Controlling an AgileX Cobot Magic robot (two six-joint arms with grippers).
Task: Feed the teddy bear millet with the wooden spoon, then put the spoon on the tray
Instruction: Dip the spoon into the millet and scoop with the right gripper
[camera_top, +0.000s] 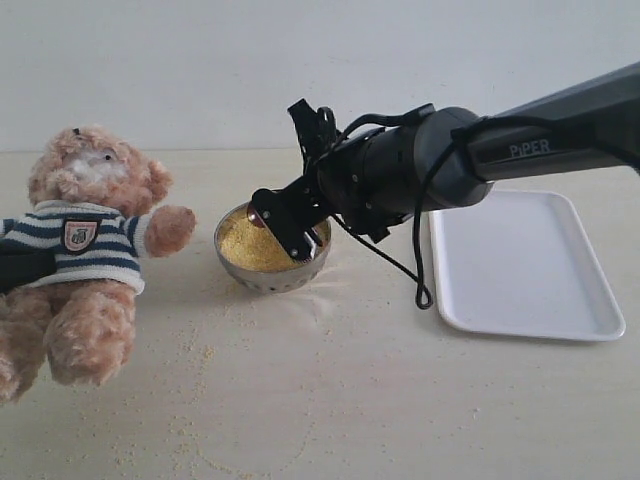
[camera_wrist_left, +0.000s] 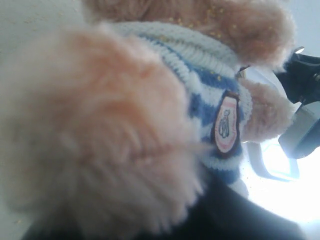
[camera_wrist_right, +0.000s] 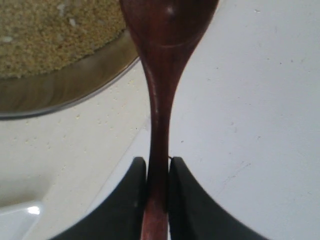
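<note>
My right gripper (camera_wrist_right: 157, 167) pinched the wooden spoon (camera_wrist_right: 159, 95) by its handle, with the spoon's head at the rim of the bowl (camera_top: 268, 281) of millet (camera_top: 243, 246), mid-table. The teddy bear (camera_top: 88, 232) was at the left and the tray (camera_top: 520, 262) at the right. My left gripper (camera_top: 22, 268) held the bear.

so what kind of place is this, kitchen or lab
Likely a robot lab bench, not a kitchen: a pale tabletop against a blank wall, a PiPER-marked arm, and staged props, a teddy bear, millet bowl and white tray.
</note>
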